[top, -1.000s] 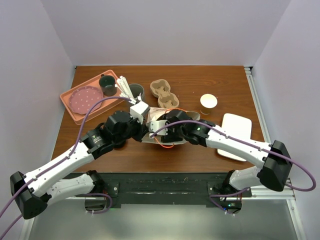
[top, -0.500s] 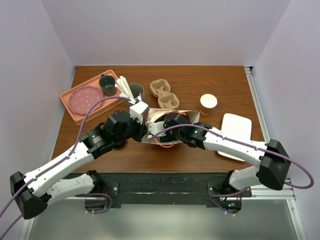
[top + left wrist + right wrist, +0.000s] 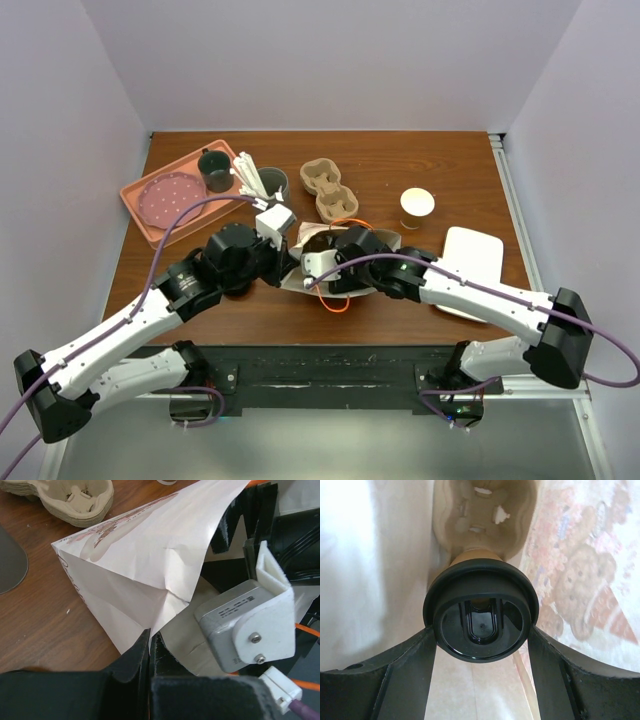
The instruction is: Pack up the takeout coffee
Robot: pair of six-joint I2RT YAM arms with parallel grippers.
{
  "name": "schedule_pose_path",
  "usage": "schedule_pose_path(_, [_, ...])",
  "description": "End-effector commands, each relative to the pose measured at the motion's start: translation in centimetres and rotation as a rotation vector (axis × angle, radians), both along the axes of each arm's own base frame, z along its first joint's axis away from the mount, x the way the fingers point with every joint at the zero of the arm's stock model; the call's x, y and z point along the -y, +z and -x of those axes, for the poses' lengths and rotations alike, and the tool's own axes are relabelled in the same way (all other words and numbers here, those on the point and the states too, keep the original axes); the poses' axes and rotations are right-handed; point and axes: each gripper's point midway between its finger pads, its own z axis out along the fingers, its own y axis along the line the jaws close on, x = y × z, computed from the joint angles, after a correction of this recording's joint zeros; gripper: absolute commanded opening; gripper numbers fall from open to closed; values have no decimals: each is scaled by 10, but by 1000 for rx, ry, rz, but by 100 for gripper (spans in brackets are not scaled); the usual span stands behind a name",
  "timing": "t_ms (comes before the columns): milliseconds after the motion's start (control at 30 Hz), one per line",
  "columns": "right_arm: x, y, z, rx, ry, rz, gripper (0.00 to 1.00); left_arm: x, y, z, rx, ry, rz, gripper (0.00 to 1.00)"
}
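Right claw point(image 3: 481, 637), gripping takeout coffee point(image 3: 481, 612), shifted slightly right and toward the front in paper bag point(image 3: 142, 555).

One white printed paper bag point(image 3: 150, 565). Two tan-brown disposable takeout cups: a white-topped cup point(image 3: 417, 205) on the brown wooden table point(image 3: 450, 170), a black-lidded cup point(image 3: 481, 615) inside the bag. Two moulded cardboard cup carriers: a first carrier point(image 3: 328, 190) on the table, a second carrier point(image 3: 482, 510) in the bag. One salmon rectangular tray point(image 3: 135, 215), one pink dotted round plate point(image 3: 167, 199), one dark grey handled mug point(image 3: 214, 170), one grey tumbler point(image 3: 275, 182) of white utensils point(image 3: 250, 175), one white rectangular piece point(image 3: 470, 258).
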Motion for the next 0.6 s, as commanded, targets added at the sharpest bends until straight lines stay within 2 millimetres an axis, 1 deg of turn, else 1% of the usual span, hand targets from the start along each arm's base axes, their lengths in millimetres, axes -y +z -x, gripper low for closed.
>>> schedule_pose_path(0, [9,26,2,34,-22,-24,0,5,-1,5,-16,-20,20,0])
schedule_pose_path(200, [19,32,0,62,-57,-19,0,4,-9,6,-18,-28,8,0])
schedule_pose_path(400, [32,29,1,57,-87,25,0,3,-12,4,-4,-30,-9,0])
schedule_pose_path(567, [30,26,0,50,-89,33,0,2,-8,1,15,-30,-17,0])
